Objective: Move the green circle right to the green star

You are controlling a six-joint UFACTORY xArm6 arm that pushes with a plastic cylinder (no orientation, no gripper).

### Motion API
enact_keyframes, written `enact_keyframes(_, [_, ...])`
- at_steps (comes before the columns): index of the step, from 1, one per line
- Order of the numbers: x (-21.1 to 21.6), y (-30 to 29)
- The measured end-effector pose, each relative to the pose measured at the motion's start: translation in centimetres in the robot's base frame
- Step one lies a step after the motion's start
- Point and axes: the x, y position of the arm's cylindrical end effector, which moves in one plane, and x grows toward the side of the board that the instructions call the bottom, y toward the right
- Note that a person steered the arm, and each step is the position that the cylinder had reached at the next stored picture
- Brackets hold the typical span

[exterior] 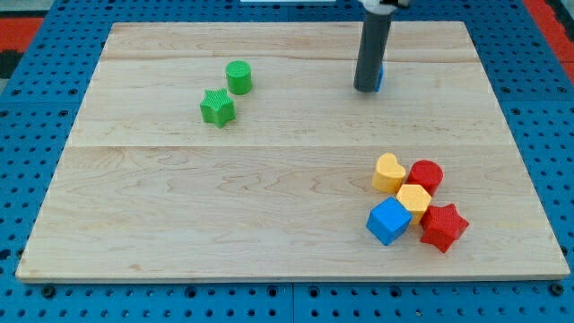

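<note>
The green circle (239, 77) stands on the wooden board at the upper left of middle. The green star (217, 108) lies just below and to the left of it, nearly touching. My tip (365, 89) rests on the board near the view's top, right of centre, far to the right of both green blocks. A blue block (379, 79) is mostly hidden behind the rod, touching its right side.
A cluster sits at the lower right: a yellow heart (388, 173), a red circle (426, 176), a yellow hexagon (413, 201), a blue cube (388, 221) and a red star (443, 226). The wooden board (269, 224) lies on a blue pegboard.
</note>
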Motion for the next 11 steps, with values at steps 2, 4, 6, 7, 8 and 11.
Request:
enact_keyframes(2, [-2.5, 5.1])
enact_keyframes(4, [-1.5, -11.3])
enact_keyframes(6, [-5.6, -24.3])
enact_keyframes(7, [-3.3, -23.3])
enact_keyframes(8, [-3.3, -19.5])
enact_keyframes(11, [2.7, -10.2])
